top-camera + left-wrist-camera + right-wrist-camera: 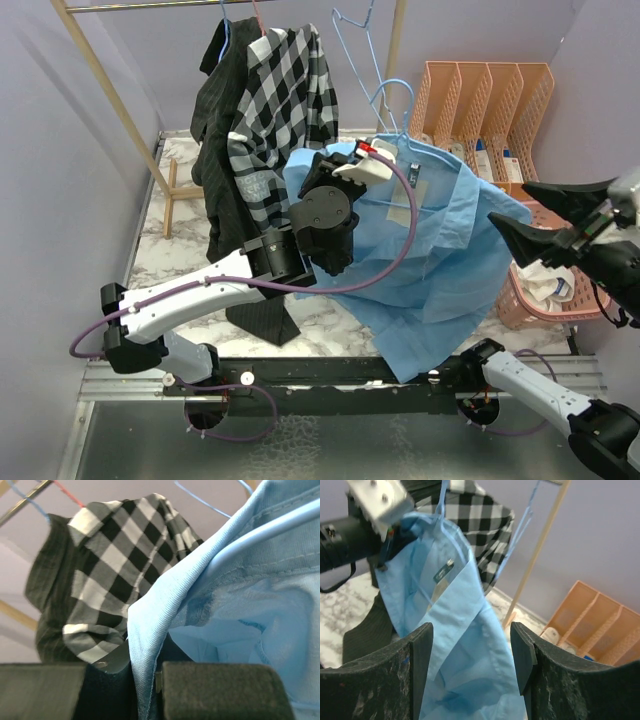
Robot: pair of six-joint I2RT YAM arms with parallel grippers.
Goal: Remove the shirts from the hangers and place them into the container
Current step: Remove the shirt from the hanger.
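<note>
The light blue shirt (462,605) is to the left of the right hand (471,627).

Soft, even, bright light throughout, with no glare. In the left wrist view the dark left fingers (225,690) are blurred, and the light blue shirt (240,610) above them is sharper. The right fingers (375,680) are shaded, and everything beyond them looks slightly soft.

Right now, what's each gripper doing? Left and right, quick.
Left gripper: closed, pinching a fold of the light blue shirt.
Right gripper: open, holding nothing.
</note>
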